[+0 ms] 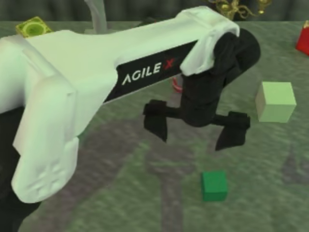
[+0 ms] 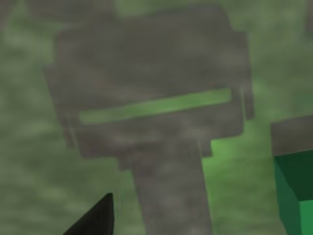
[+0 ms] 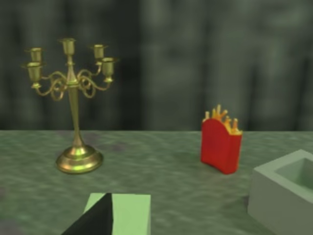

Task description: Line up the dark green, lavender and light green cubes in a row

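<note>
My left arm reaches across the top view from the left, and its left gripper (image 1: pixel 197 126) hangs above the middle of the bench (image 1: pixel 120 193) with its jaws spread wide and nothing between them. Its dark shadow lies on the mottled green surface below.

The dark green cube (image 1: pixel 214 185) sits on the bench toward the near edge, a little right of centre, apart from the fingertips (image 1: pixel 231 131) above it. In the left wrist view the same cube shows at the frame's edge, clear of the one dark fingertip seen there. The light green cube (image 1: pixel 275 101) stands farther right and farther back, well apart from the dark green one. The lavender cube cannot be found in any view; it may be hidden under the arm.

A yellow-green printed box (image 1: pixel 33 27) lies at the far left corner. A small red and white thing (image 1: pixel 176 85) peeks out from beneath the arm near the wrist, too covered to make out.

The right wrist view looks along the bench at a brass candelabra (image 3: pixel 72 98) and a red carton of fries (image 3: pixel 221 144) holding yellow sticks, with an open-topped grey-green box (image 3: pixel 281 193) beside it; its inside looks bare as far as can be seen. A dark fingertip of the right gripper (image 3: pixel 95 218) overlaps the light green cube; whether those jaws are open or closed I cannot tell.
</note>
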